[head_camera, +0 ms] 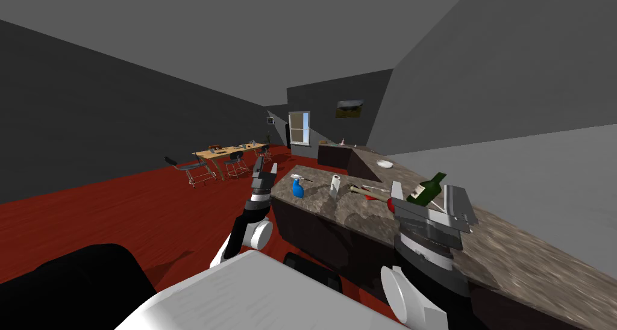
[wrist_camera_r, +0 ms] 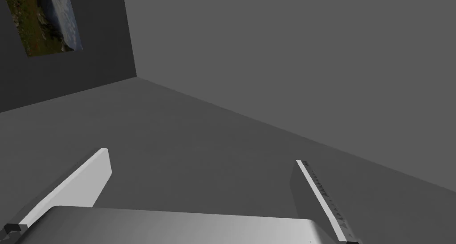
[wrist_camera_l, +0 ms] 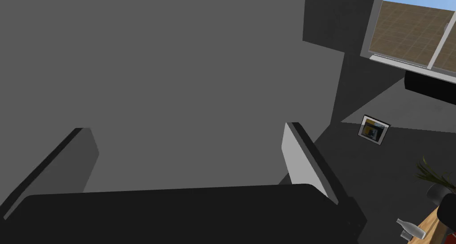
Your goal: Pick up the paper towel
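Observation:
A white paper towel roll (head_camera: 334,186) stands upright on the speckled stone counter (head_camera: 512,248), between a blue spray bottle (head_camera: 297,188) and a green bottle (head_camera: 426,188). My right gripper (head_camera: 425,195) is raised over the counter's near part, right of the roll and in front of the green bottle; it is open (wrist_camera_r: 202,179) with nothing between its fingers. My left gripper (head_camera: 266,167) is held up left of the counter's end, beside the spray bottle, and it is open (wrist_camera_l: 189,152) and empty.
Utensils (head_camera: 370,192) and something red (head_camera: 390,205) lie on the counter by my right hand; a white bowl (head_camera: 384,164) sits further back. A wooden table (head_camera: 226,152) with chairs (head_camera: 191,168) stands across the red floor (head_camera: 120,206).

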Motion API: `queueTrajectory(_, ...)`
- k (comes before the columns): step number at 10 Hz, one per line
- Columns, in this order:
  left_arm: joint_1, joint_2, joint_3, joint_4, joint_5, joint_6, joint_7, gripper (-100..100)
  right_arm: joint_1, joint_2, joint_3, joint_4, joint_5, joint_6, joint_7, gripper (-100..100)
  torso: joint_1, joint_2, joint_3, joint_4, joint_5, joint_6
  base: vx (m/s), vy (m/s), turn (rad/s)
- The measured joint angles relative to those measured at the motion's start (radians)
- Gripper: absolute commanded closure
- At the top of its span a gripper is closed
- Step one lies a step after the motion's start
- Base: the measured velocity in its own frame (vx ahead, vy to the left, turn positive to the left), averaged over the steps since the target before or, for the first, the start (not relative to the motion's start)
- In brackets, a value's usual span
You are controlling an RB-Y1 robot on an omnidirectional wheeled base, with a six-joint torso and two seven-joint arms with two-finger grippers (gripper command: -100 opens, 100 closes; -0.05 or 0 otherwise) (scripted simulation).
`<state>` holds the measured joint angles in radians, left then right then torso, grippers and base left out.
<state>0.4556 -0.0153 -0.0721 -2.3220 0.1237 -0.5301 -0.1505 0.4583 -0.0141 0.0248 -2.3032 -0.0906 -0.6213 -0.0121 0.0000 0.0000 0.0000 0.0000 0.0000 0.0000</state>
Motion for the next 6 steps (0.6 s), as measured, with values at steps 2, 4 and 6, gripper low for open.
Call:
queueTrajectory(2,0.000,0.000,0.000,0.000,0.000,0.000,0.000,0,0.002,-0.035,-0.005,0.013,0.011,0.010,0.009,-100,0.004,0.003,0.001,0.001,0.001,0.000,-0.051,0.092,0.025)
queueTrajectory(4,0.000,0.000,0.000,0.000,0.000,0.000,0.000,0,-0.001,-0.072,-0.015,0.047,0.031,0.028,0.028,-100,0.008,0.005,0.003,0.001,0.002,0.000,-0.086,0.138,0.032)
queueTrajectory(6,0.000,0.000,0.000,0.000,0.000,0.000,0.000,0,-0.018,-0.110,-0.040,0.093,0.054,0.065,0.049,-100,0.012,0.006,0.003,0.001,0.003,0.000,-0.109,0.206,0.036)
